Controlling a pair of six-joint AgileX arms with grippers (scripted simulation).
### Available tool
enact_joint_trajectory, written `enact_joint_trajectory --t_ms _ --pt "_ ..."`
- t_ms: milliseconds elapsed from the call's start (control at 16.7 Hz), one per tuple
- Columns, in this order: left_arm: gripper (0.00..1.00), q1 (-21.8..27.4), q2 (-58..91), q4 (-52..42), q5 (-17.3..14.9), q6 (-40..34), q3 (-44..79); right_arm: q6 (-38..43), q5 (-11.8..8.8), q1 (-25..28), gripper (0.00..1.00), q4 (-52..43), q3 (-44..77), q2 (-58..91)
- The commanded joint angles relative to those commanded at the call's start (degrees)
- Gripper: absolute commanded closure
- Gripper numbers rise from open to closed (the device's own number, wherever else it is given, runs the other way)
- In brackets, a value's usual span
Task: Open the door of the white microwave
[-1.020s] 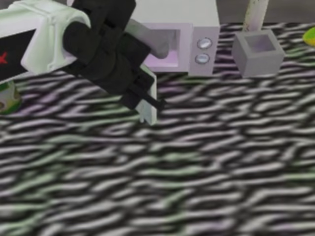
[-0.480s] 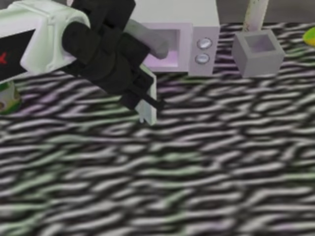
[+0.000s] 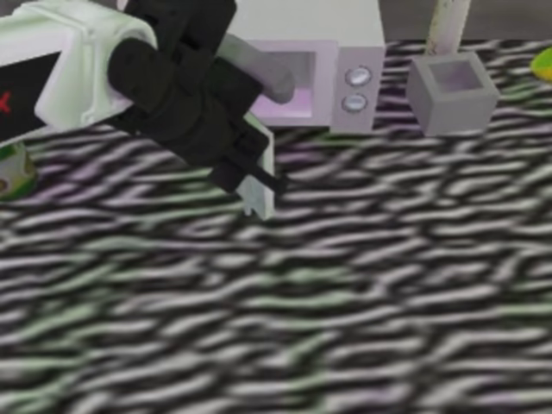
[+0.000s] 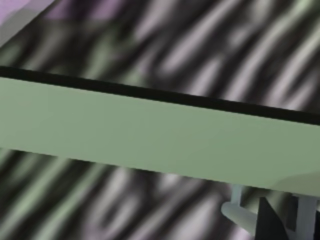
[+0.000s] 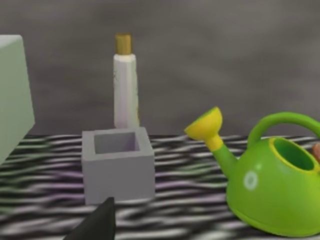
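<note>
The white microwave (image 3: 345,34) stands at the table's back centre, its two silver knobs (image 3: 355,90) facing front. Its door (image 3: 266,177) is swung out toward the front, edge-on to the top view, and the pale cavity (image 3: 297,97) shows. My left gripper (image 3: 259,177) is shut on the handle at the door's free end. In the left wrist view the door's edge (image 4: 150,135) runs across as a pale band, with the handle (image 4: 239,214) and a dark finger (image 4: 270,222) against it. Of my right gripper only one dark fingertip (image 5: 102,222) shows, near the grey cube.
A small grey open cube (image 3: 451,90) sits right of the microwave, with a white bottle (image 5: 125,85) behind it. A green watering can (image 5: 275,180) stands at the far right. A green and white object (image 3: 13,172) lies at the left edge.
</note>
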State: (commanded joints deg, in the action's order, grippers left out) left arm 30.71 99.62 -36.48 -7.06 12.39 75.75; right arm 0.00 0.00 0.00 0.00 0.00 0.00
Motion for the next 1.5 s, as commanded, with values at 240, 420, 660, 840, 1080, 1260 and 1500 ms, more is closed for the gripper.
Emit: enact_joint_trajectory --t_ms 240,420,660,840,1080,1260,1500 --pt "1.00 0.00 0.00 0.00 0.00 0.00 0.00 0.00 0.00 0.00 0.00 0.00 0.00 0.00" --pt "1.00 0.00 0.00 0.00 0.00 0.00 0.00 0.00 0.00 0.00 0.00 0.00 0.00 0.00" --pt "1.00 -0.56 -0.38 -0.43 -1.29 1.73 -0.69 0.00 0.00 0.00 0.00 0.00 0.00 0.00" --pt "1.00 -2.27 -1.82 -0.68 -3.43 6.06 -1.52 0.00 0.00 0.00 0.00 0.00 0.00 0.00" --pt "1.00 -3.51 -2.41 -1.32 -4.87 8.92 -2.59 0.00 0.00 0.00 0.00 0.00 0.00 0.00" --pt "1.00 -3.51 -2.41 -1.32 -4.87 8.92 -2.59 0.00 0.00 0.00 0.00 0.00 0.00 0.00" --pt "1.00 -3.51 -2.41 -1.32 -4.87 8.92 -2.59 0.00 0.00 0.00 0.00 0.00 0.00 0.00"
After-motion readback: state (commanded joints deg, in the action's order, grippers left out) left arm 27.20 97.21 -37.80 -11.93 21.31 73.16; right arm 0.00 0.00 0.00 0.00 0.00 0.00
